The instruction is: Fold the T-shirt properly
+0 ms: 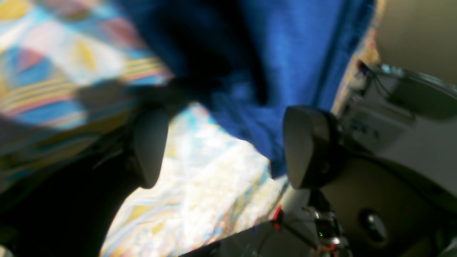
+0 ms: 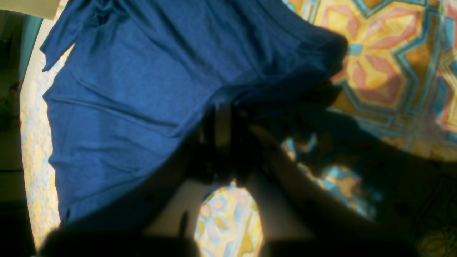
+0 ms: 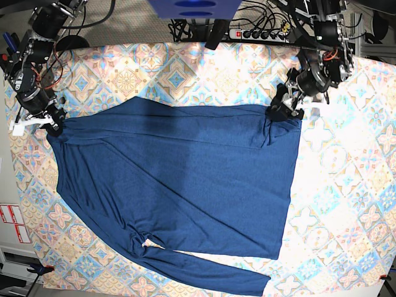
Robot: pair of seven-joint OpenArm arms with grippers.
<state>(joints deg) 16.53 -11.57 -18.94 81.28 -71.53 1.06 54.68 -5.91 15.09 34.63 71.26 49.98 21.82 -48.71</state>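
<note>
Navy heathered knit, the T-shirt (image 3: 185, 179) lies spread flat across the middle of the base view on the tile-patterned tablecloth (image 3: 346, 204); I read no print or label on it. My right gripper (image 3: 51, 122), at the frame's left edge, is clamped on the shirt's corner there. My left gripper (image 3: 281, 110), upper right, stands wide, its pads (image 1: 307, 146) apart beside the shirt's edge. White stickers (image 3: 13, 223) at lower left carry red marks too small to read.

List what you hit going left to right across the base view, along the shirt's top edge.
Right gripper pinching the shirt corner → T-shirt → left gripper at the other corner, jaws apart → bare tablecloth.
</note>
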